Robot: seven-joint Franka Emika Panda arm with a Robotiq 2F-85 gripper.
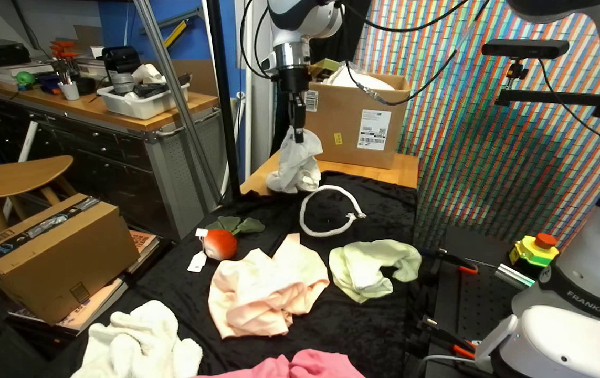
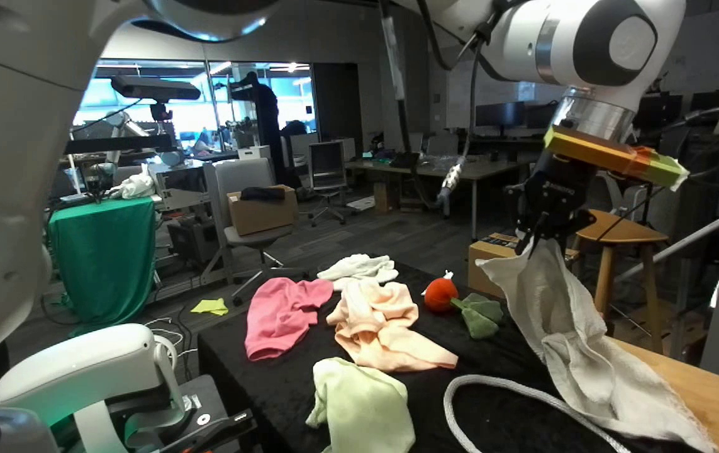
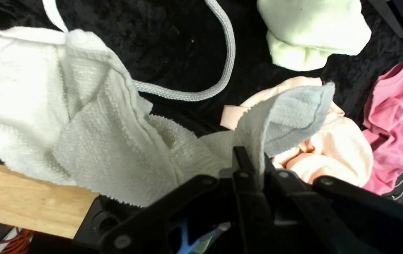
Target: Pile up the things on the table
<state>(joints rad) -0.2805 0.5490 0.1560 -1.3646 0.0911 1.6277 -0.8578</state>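
Observation:
A white cloth (image 2: 579, 340) hangs from my gripper (image 2: 545, 242), which is shut on its upper end; a corner sticks out past the fingers (image 3: 242, 158) in the wrist view. Its lower end touches the surface below. On the black table (image 1: 378, 320) lie a looped white cord (image 1: 305, 220), a pale yellow-green cloth (image 1: 368, 268) and a crumpled peach cloth (image 1: 268, 294). A red-orange object (image 1: 220, 244) with green leaves rests at one edge. The cream cloth (image 1: 137, 341) and hot pink cloth (image 1: 300, 365) sit at the end far from the gripper.
Wooden boards (image 1: 404, 170) border the table beneath the hanging cloth, and a large cardboard box (image 1: 352, 126) stands on them. Another cardboard box (image 1: 58, 257) is beside the table. An emergency stop button (image 1: 541, 244) stands near the arm's base.

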